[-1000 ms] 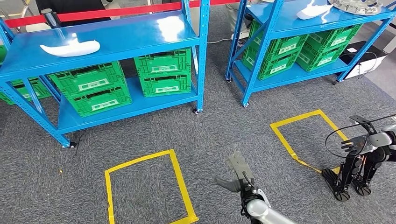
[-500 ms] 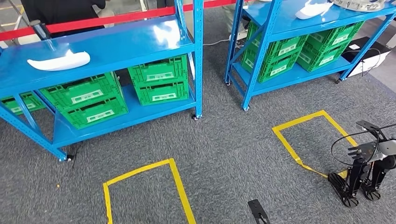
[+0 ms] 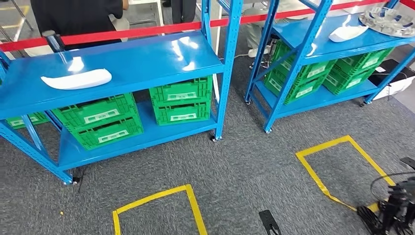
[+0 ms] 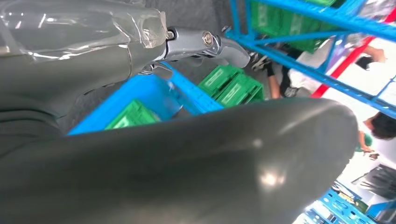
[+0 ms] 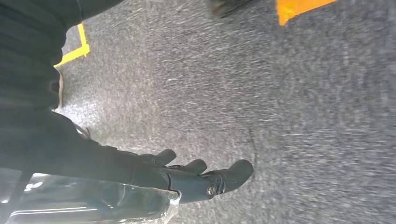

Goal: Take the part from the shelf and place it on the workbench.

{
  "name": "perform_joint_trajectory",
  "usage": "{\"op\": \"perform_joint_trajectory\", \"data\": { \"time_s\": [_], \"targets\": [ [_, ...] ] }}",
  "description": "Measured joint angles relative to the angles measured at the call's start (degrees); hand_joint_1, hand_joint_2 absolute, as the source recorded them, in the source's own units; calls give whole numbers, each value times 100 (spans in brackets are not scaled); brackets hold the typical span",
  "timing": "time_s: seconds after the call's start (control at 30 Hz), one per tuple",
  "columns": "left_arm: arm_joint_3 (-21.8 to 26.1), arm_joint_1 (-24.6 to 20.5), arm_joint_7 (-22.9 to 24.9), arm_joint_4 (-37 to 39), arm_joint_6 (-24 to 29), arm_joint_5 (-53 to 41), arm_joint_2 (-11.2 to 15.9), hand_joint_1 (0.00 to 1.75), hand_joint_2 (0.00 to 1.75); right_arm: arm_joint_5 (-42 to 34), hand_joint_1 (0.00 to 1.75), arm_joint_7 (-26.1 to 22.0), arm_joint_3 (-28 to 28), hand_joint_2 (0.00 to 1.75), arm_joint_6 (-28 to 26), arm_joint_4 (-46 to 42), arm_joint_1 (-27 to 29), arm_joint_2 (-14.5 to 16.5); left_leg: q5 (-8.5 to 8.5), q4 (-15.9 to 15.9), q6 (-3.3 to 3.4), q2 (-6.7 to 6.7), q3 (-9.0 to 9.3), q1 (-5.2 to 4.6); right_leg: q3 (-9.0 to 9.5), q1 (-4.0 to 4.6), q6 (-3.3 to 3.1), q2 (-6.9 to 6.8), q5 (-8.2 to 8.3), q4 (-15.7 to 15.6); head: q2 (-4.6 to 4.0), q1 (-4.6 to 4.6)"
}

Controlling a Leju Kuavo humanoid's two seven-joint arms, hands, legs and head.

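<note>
White part (image 3: 76, 79) lay on the left shelf's (image 3: 147, 63) top board, near its left edge. Right hand (image 5: 187, 179) hung released, fingers apart, holding nothing; left hand (image 4: 205, 42) blurred, state perhaps unreadable.

- Two blue steel shelf racks on a grey carpet floor (image 3: 235, 161), both on little castor wheels.
- Left rack (image 3: 132, 63): a white curved part (image 3: 76, 79) lies flat on the top deck, toward the left edge. The rest of that deck is bare and shiny.
- Its lower deck has green crates (image 3: 142, 110) in two stacks of two, plus another one peeking out at the far left edge.
- Right rack (image 3: 313, 36): a second white part (image 3: 347, 33) on top, with a round silver tray-looking thing (image 3: 389, 20) at the right edge, and more green crates (image 3: 323, 73) below.
- On the carpet, two yellow tape rectangles (image 3: 156, 208), one in front of each rack.
</note>
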Motion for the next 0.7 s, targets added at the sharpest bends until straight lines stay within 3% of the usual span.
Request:
{"op": "perform_joint_trajectory", "data": {
  "time_s": [0.07, 0.1, 0.13, 0.2, 0.27, 0.33, 0.4, 0.43, 0.47, 0.57, 0.6, 0.7],
  "targets": [
    [1, -9, 42, -7, 0, 80, -48, 0, 0, -30, 0, 7, 5, 175, -55, 25, 40, -20, -137, -39, 0, -23, 157, -27, -46, 119, 47, 17, 861, -636, 0, -36],
    [1, -15, 52, -10, 1, 97, -71, 0, 0, -35, 0, 8, 9, 175, -76, 33, 54, -32, -206, -57, -6, -41, 196, -29, -38, 162, 27, 38, 1167, -827, 0, -52],
    [-1, -21, 59, -27, 1, 106, -88, 0, 0, -38, 0, 14, 12, 175, -97, 33, 62, -32, -244, -66, -18, -63, 264, -43, -18, 181, -15, 60, 1274, -918, 0, -70],
    [8, -27, 68, -81, 1, 128, -108, 0, 0, -52, 0, 52, 18, 175, -185, 7, 74, -36, -273, -54, -51, -88, 371, -68, 100, 157, -142, 77, 1289, -998, 0, -67],
    [48, -15, 69, -147, 1, 173, -132, 0, 0, -91, 0, 157, 34, 175, -342, -112, 134, -75, -361, 162, -108, -55, 394, -89, 265, 91, -246, 33, 1520, -1057, 0, -66],
    [128, 32, 68, -201, 2, 203, -173, 0, 0, -149, 0, 287, 78, 175, -510, -308, 216, -120, -646, 789, -190, 10, 115, -43, 400, 40, -313, -15, 1719, -1065, -1, -76],
    [217, 101, 70, -256, 3, 199, -216, 0, 0, -189, 0, 365, 135, 175, -610, -500, 260, -145, -1005, 1433, -273, 46, -362, 57, 448, 19, -322, -11, 1685, -1046, -1, -83],
    [250, 130, 73, -286, 3, 198, -237, 0, 0, -198, 0, 383, 160, 175, -636, -581, 275, -157, -1077, 1531, -311, 59, -533, 102, 453, 11, -305, 0, 1650, -1029, 0, -84],
    [277, 153, 75, -314, 3, 198, -254, 0, 0, -203, 0, 394, 178, 175, -648, -645, 294, -170, -987, 1418, -343, 73, -598, 140, 462, 5, -285, 11, 1612, -1005, 0, -84],
    [341, 193, 81, -380, 3, 197, -290, 0, 0, -204, 0, 407, 208, 175, -664, -784, 340, -205, -182, 515, -381, 95, -446, 178, 506, -14, -215, 28, 1491, -920, -1, -81],
    [357, 203, 86, -397, 3, 196, -297, 0, 0, -204, 0, 407, 213, 175, -668, -818, 346, -212, -38, 324, -362, 96, -417, 162, 502, -19, -183, 33, 1471, -908, -1, -85],
    [392, 222, 96, -442, 3, 196, -324, 0, 0, -211, 0, 411, 225, 175, -679, -897, 375, -228, 27, 210, -239, 94, -435, 108, 480, -26, -68, 41, 1438, -919, 0, -91]
  ]
}}
